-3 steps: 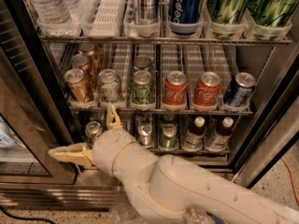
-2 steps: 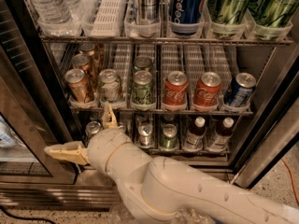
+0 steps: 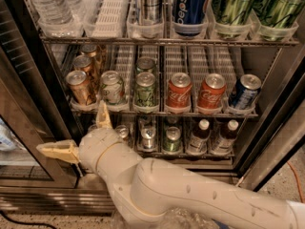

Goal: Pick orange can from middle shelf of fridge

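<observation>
**Gripper under the middle shelf, jaws spread, orange can untouched**

Gripper (image 3: 71,127): at 8 o'clock of the view, outside the fridge (image 3: 28,87) and low before its left frame. Jaws spread very wide and holding nothing, one finger pointing to 9 o'clock, the other to 12 o'clock. Tip of the upward finger just above the front edge of the middle shelf (image 3: 217,61), between the two leftmost lanes; whether touching the clear stop, cannot tell. Behind the gripper, the thick pale arm (image 3: 190,194), running down to 4 o'clock and covering the bottom of the view.

Orange can (image 3: 80,87): upright at the front of the leftmost lane of the middle shelf, at 1 o'clock from the gripper and apart from it. Two more alike directly behind it in the same lane.

Close beside it at 3 o'clock, a green-and-white can (image 3: 112,86). Then a green can (image 3: 144,88) with another behind, two red Coca-Cola cans (image 3: 178,92), and a blue can (image 3: 244,92) at the far right.

On the rack above: water bottles (image 3: 47,4), a Pepsi can (image 3: 190,4) and tall green cans (image 3: 233,4). On the lowest rack: small cans (image 3: 171,137) and small brown bottles (image 3: 198,137), partly hidden by the arm at the left.
</observation>
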Robot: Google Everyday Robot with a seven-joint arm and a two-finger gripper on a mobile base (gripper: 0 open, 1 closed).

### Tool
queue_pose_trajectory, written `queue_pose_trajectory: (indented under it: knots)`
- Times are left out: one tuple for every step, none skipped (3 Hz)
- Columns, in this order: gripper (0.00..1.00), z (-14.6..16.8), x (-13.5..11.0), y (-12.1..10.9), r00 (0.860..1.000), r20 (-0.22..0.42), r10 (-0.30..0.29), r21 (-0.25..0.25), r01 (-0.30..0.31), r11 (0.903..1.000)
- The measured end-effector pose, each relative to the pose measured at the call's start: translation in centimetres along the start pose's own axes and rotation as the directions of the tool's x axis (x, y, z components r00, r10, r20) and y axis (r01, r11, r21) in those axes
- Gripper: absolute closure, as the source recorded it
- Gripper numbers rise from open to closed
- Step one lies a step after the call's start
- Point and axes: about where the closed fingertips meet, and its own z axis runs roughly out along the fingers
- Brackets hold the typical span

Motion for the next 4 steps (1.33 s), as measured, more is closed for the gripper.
queue_pose_trajectory:
  knots:
    - [0.0,0.6,0.3,-0.5,1.0,0.012,0.015,0.016,-0.015,0.9997]
    - [0.0,1.0,0.3,-1.3,1.0,0.027,0.009,0.042,-0.01,0.9991]
    - [0.0,1.6,0.4,-0.9,0.999,0.037,-0.014,0.012,0.013,0.9998]
    - [0.0,1.5,0.5,-1.0,0.999,0.037,-0.012,0.016,0.012,0.9998]
